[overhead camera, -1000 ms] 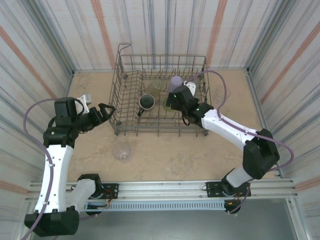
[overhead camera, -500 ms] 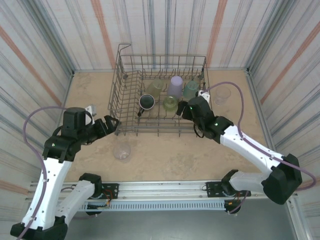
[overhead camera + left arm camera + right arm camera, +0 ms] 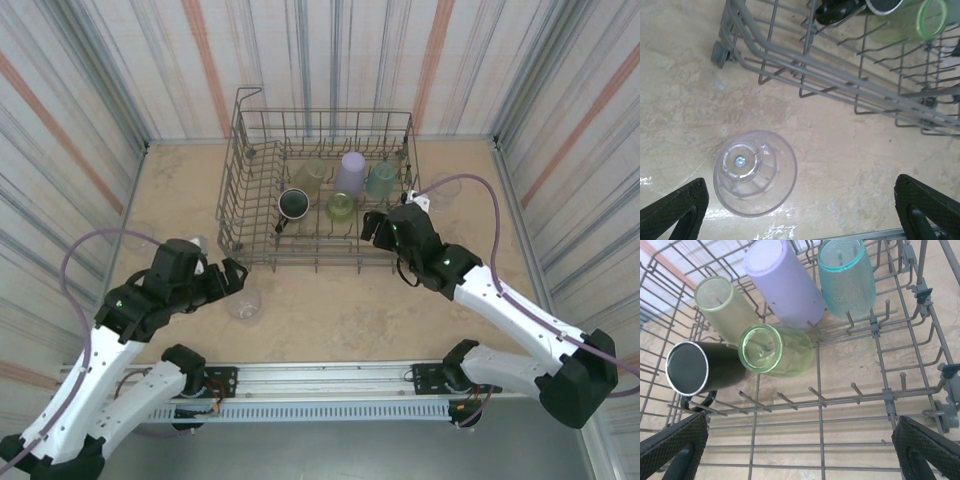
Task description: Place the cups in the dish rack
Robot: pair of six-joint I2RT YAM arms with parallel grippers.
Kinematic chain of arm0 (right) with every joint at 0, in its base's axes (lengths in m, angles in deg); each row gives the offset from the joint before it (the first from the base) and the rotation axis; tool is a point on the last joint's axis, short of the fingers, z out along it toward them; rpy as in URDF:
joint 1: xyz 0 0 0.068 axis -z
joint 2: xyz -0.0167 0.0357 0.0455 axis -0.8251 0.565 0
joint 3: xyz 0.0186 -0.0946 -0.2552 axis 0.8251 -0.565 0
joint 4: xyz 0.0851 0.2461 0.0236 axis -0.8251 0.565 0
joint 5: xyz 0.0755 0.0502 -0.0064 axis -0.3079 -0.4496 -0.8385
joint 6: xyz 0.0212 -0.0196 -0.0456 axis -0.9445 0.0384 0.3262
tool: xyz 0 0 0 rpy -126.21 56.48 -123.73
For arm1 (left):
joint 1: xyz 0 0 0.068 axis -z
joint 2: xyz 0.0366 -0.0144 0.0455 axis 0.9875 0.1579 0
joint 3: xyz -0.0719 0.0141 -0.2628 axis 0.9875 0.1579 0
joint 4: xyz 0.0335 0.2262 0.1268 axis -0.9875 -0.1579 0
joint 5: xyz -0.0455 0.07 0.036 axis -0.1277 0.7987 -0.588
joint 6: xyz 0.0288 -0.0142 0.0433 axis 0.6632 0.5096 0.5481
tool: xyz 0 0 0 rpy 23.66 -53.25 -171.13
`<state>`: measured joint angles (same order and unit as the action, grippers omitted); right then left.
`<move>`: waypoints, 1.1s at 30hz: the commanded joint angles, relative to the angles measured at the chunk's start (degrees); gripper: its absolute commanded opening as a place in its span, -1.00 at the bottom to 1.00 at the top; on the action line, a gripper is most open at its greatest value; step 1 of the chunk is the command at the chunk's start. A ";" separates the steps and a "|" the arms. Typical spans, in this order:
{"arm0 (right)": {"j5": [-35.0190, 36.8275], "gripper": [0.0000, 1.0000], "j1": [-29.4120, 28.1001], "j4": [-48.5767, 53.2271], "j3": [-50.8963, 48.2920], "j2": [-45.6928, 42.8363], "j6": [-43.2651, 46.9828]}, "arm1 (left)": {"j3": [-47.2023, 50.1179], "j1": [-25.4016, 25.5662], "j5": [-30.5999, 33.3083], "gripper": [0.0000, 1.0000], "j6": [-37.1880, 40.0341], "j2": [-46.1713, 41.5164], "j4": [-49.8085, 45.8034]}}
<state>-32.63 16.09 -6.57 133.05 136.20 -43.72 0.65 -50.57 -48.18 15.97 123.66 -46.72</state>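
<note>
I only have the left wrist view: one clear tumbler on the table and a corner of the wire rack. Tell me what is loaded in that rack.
Observer: Five cups are in the grey wire dish rack: a lavender tumbler, a teal tumbler, an olive-yellow tumbler, a bright green tumbler and a dark handled mug.
Operator: Report the right gripper.
Observer: The right gripper is open over the near right part of the rack, holding nothing.
Operator: Check for other loose cups.
Observer: Another clear tumbler sits on the table, right of the rack.
</note>
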 commanded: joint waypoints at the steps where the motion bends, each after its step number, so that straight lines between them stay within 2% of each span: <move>1: -0.82 0.98 -0.48 2.02 -1.76 -2.41 -0.98 | 1.78 3.85 5.84 0.97 -3.91 1.11 0.19; 7: -1.03 0.98 -0.52 2.84 -3.49 -3.99 -1.71 | 3.70 10.10 8.25 0.97 -5.41 6.43 3.89; 11: -0.48 0.98 -0.56 3.69 -4.42 -6.45 -2.09 | 3.83 13.17 10.59 0.90 -5.42 10.00 5.66; 13: -0.14 0.98 -0.52 3.97 -4.89 -7.14 -2.18 | 4.39 13.42 10.38 0.77 -5.09 11.42 6.99; 16: 0.70 0.98 -0.54 4.26 -5.33 -8.21 -2.32 | 5.41 13.47 9.84 0.71 -4.70 13.12 8.84; 21: 1.67 0.98 -0.48 3.96 -5.96 -9.14 -2.05 | 5.82 13.53 9.82 0.51 -3.71 15.38 9.91; 33: 0.85 0.98 -0.49 4.03 -5.19 -7.38 -2.22 | 9.57 13.57 8.31 0.34 -3.79 17.39 13.86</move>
<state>-32.43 15.85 -3.51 128.02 128.77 -44.22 9.02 -37.39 -40.05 12.01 140.60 -34.15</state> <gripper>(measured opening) 0.989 0.673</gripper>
